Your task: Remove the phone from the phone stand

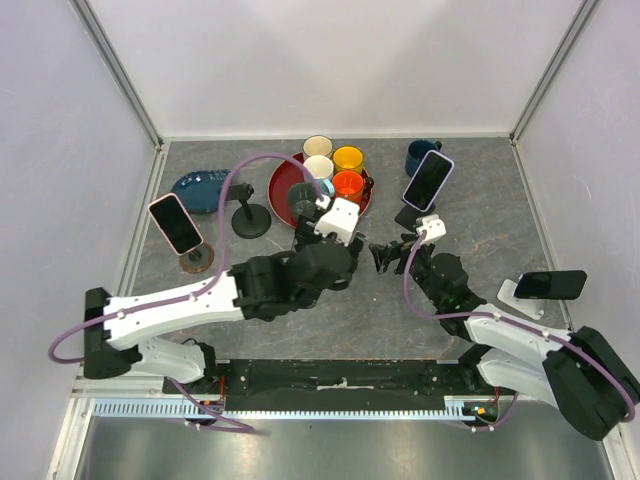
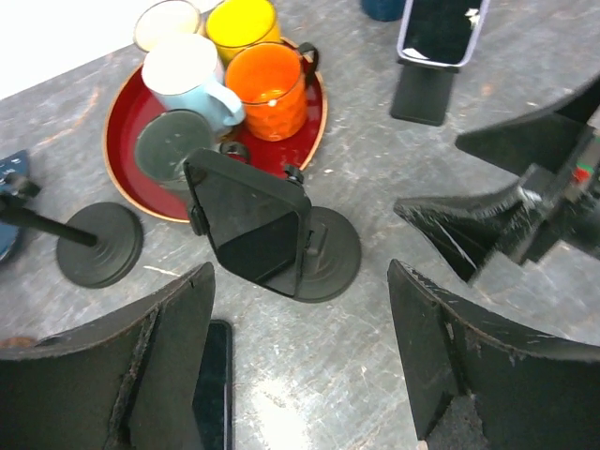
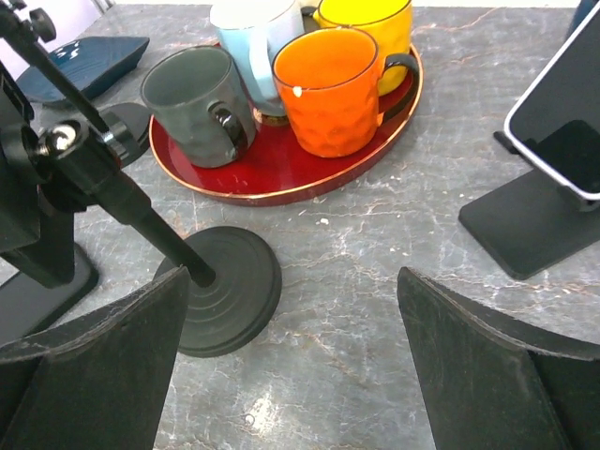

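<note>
Left fingers [image 2: 155, 361], spread wide, face the phone [image 2: 246, 220] on its stand [image 2: 330, 258] beside the tray [image 2: 286, 150]; best grip its side edges, open right fingers [image 3: 98, 361] bracing the stand.

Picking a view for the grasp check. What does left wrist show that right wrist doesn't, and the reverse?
Only left wrist: the black phone face-on in its round-base stand, the cream mug, and the right gripper. Only right wrist: that stand's tilted pole and ball joint from the side, with that phone's screen out of sight. Both: red tray, orange mug, yellow mug, grey mug, and the other phone on its flat black stand.
</note>
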